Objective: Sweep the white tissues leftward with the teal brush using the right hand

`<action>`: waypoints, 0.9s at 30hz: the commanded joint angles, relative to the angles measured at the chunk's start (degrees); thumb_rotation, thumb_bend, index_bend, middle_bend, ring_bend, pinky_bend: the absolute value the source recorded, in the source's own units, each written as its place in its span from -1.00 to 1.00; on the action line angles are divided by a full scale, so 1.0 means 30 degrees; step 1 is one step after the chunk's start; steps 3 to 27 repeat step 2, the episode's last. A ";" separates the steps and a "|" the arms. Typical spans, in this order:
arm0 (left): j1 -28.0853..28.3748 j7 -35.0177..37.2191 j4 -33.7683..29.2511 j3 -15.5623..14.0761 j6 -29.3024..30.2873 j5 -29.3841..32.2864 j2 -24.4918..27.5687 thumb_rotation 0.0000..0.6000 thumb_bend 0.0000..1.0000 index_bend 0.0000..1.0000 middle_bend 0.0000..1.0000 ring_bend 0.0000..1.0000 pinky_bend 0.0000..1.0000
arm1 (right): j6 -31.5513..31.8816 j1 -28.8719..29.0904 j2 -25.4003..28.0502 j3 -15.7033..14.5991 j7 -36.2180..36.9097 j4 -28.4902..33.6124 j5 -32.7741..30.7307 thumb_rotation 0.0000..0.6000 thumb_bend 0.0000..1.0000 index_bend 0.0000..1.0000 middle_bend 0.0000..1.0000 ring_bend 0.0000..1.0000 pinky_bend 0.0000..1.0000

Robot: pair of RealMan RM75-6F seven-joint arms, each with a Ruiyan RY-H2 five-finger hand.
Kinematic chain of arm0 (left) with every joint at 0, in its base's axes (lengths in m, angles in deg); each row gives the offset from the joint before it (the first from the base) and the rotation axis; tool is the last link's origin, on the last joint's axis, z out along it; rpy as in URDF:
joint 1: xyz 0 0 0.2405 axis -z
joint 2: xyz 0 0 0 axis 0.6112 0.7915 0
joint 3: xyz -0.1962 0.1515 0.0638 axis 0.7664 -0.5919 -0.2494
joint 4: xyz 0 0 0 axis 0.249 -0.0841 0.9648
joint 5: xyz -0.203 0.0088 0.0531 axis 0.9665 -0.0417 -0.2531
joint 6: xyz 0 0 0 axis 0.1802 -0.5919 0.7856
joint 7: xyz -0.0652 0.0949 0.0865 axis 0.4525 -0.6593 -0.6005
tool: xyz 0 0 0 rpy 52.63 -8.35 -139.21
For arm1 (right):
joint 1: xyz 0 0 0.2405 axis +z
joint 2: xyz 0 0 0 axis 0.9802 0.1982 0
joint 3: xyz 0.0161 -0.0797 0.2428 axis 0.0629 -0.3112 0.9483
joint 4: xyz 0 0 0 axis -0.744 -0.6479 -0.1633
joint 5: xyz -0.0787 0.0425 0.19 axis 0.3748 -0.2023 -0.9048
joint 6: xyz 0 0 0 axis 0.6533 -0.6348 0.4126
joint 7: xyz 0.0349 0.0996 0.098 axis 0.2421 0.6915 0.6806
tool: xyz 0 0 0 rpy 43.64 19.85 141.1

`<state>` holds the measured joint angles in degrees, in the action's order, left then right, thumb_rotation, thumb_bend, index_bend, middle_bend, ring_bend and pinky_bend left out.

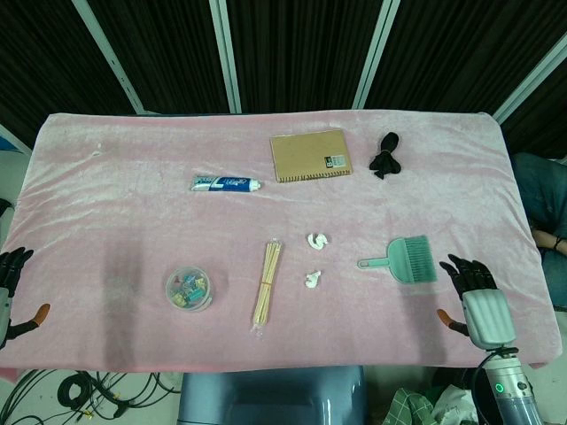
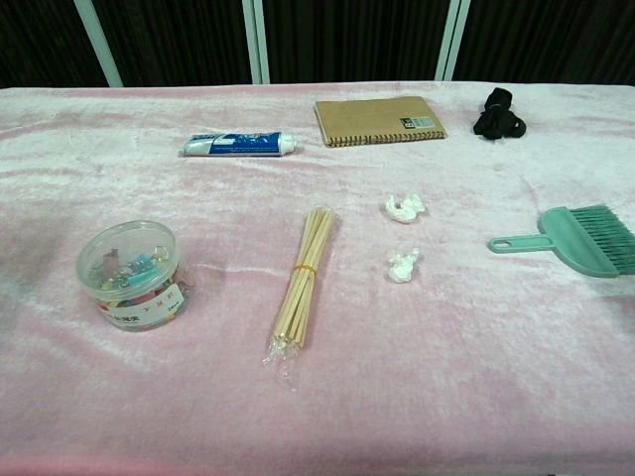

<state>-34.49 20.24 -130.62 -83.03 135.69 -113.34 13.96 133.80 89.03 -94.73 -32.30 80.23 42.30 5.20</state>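
Right hand (image 1: 474,297) sits at the near right edge of the desk (image 1: 133,204), fingers spread and holding nothing; it is out of the chest view. Left hand (image 1: 12,288) shows only partly at the near left edge, dark fingers apart, nothing in it.

The brush (image 1: 403,259) lies flat on the pink cloth, just left of and beyond the right hand, clear of it. Its handle points left toward two crumpled paper scraps (image 1: 316,241) (likely the thing to be swept, so the placement suits a sweep leftward).

Brush: teal plastic, short flat handle with a hanging hole, wide fan of teal bristles on the right side. It appears intact and lies stable.
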 commanded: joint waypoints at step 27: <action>0.0029 -0.0221 0.0120 -0.0009 0.0036 -0.0109 -0.0050 1.00 -0.43 -0.84 -0.90 -1.00 -1.00 | 0.0429 -0.0202 0.0023 0.0164 0.0195 0.0206 0.0388 1.00 -0.95 -0.65 -0.80 -0.75 -0.77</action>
